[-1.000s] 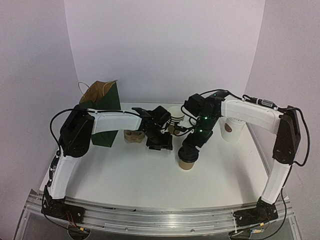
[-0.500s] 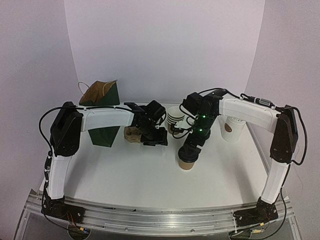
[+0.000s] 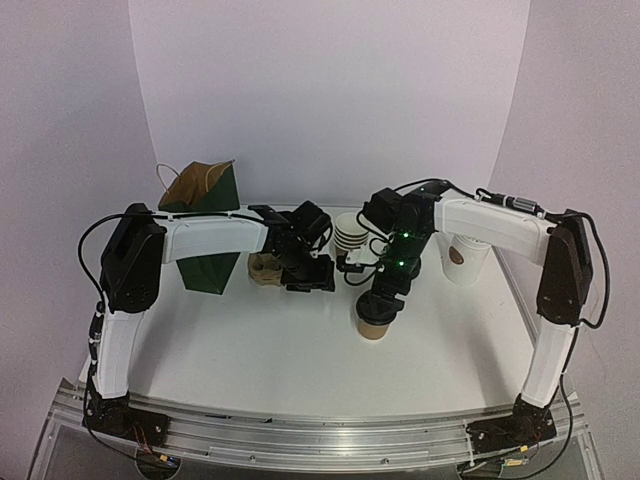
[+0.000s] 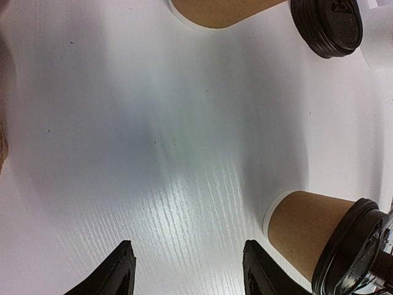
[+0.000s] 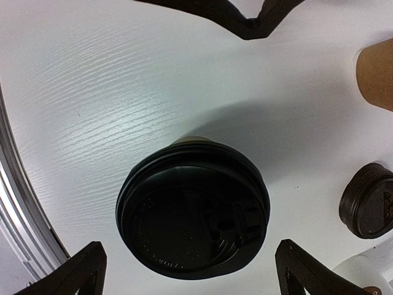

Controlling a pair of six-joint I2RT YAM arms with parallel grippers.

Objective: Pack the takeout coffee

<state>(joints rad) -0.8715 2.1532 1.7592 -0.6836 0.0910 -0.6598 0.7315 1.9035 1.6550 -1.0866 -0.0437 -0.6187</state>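
- The coffee cup (image 3: pixel 374 325) stands upright on the white table (image 3: pixel 250 340), a little right of centre in the overhead view, with its black lid (image 5: pixel 193 209) seated on top.
- The right gripper (image 3: pixel 384 300) hangs directly over that cup. In the right wrist view its fingers (image 5: pixel 83 270) show at the lower left and lower right corners, spread wide to either side of the lid and clear of it, gripping nothing.
- The left gripper (image 3: pixel 308 276) sits just left of centre in the overhead view, beside the pulp tray (image 3: pixel 264 268). In the left wrist view its fingers (image 4: pixel 120 273) stand apart at the bottom edge, with only bare table between them.
- In the left wrist view the lidded coffee cup is at the lower right, off to the side of the fingers and not between them.
- A second brown cup (image 4: pixel 221 9) shows at the top edge of that view, and a loose lid (image 4: pixel 326 24) lies on the table at the upper right.
- A green paper bag (image 3: pixel 207 225) stands at the table's upper left in the overhead view.
- A white cup (image 3: pixel 462 258) with a round brown logo stands at the right.
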